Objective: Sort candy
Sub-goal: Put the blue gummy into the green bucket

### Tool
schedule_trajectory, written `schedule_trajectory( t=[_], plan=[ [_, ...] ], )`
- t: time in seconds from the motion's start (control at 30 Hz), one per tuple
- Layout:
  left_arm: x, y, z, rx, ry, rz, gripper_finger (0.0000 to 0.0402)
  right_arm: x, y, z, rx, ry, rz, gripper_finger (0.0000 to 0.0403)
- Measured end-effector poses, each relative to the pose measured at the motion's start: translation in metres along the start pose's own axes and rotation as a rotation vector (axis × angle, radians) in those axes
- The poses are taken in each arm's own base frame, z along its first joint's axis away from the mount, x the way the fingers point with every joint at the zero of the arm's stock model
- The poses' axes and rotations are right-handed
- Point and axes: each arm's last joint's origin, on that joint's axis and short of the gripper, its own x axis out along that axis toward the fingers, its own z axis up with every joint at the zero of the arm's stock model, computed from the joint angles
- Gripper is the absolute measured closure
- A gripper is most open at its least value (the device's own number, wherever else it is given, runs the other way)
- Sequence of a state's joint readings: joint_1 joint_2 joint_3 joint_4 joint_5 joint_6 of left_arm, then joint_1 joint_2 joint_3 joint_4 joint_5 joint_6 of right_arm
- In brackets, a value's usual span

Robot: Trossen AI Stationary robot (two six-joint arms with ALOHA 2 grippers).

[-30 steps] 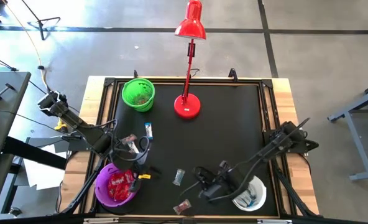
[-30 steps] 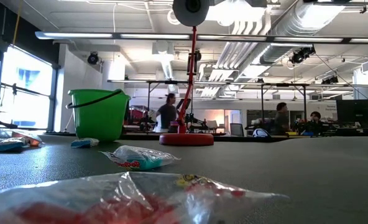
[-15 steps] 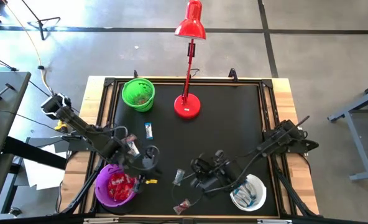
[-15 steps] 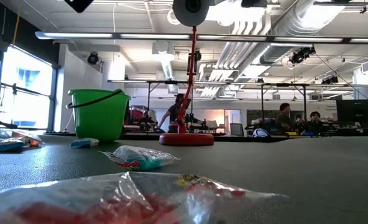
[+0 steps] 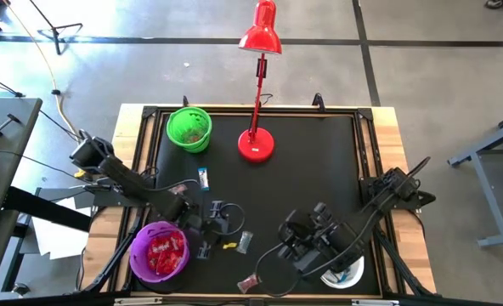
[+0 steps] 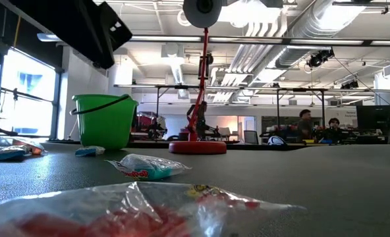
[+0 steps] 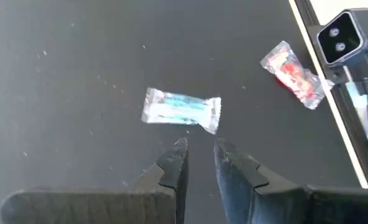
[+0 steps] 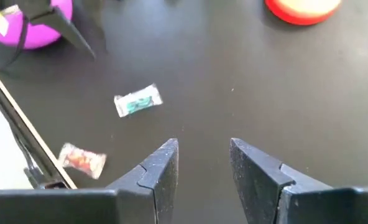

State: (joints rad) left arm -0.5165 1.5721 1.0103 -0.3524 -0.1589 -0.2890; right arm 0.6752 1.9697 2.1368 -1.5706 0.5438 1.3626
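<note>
Both arms have shifted rightward since the earlier frame. Left claw (image 7: 199, 163) hovers narrowly parted and empty above a blue-and-white candy (image 7: 181, 110) on the black surface (image 5: 319, 178). Beside the surface's edge lies a red candy (image 5: 250, 281). Right claw (image 8: 202, 158) hangs wide and empty, hiding most of the white bowl (image 5: 345, 274).

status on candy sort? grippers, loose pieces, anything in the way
Left gripper open, empty, above the greenish candy. Right gripper open, empty, near the white bowl. Red candy loose at the table edge. Nothing in the way.
</note>
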Motion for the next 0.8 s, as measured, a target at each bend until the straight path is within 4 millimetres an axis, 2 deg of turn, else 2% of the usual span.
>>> schedule_trajectory(
  t=[0.23,0.33,0.47,0.67,0.8],
  plan=[
    [0.02,0.008,0.007,0.126,0.041,0.007,0.0339,0.0,0.001,-0.006,-0.046,0.1,0.022,0.0261],
    [0.031,0.011,0.011,0.092,0.065,0.025,0.0339,-0.002,0.002,-0.009,-0.053,0.135,0.033,0.0261],
    [0.044,0.019,0.015,-0.131,0.084,0.088,0.0339,-0.005,0.003,-0.014,-0.058,0.153,0.043,0.0261],
    [0.055,0.031,0.016,-0.571,0.114,0.144,0.0339,-0.013,0.001,-0.019,-0.075,0.158,0.064,0.0261],
    [0.059,0.029,0.013,-0.793,0.13,0.147,0.0339,-0.018,-0.001,-0.02,-0.089,0.157,0.08,0.0261]
  ],
)
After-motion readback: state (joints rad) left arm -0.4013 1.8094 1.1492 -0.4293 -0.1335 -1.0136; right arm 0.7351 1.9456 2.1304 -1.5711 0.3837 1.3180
